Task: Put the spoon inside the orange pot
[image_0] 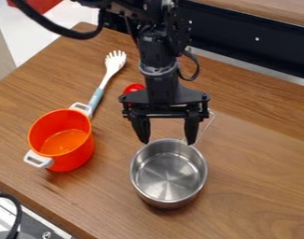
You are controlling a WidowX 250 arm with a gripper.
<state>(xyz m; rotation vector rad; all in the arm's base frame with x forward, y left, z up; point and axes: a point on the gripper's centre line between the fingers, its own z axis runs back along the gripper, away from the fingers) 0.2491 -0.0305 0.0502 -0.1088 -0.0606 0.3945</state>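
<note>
The first risk is the steel pan (169,175): the pincer (168,141) hangs at its twelve o'clock rim, so lowering straight down here could clip the rim or tip the pan. The second is picking the wrong utensil. The spoon is probably not the red rounded thing (134,87), toward eleven o'clock from the pincer and partly hidden by the arm (157,51), so I cannot be sure of its shape. Farther off, also toward eleven, lies a pronged white utensil (115,60); its blue-grey handle runs down beside the one o'clock handle of the orange pot (67,163), where a careless sweep might knock both. The orange pot stands upright at nine o'clock from the pincer, and a spoon carried over too low could catch its rim and push it. The arm comes in from the twelve o'clock edge, nearly vertical, fingers pointing down at the worktop (260,186), spread wide along the nine-to-three line, with nothing between them.
</note>
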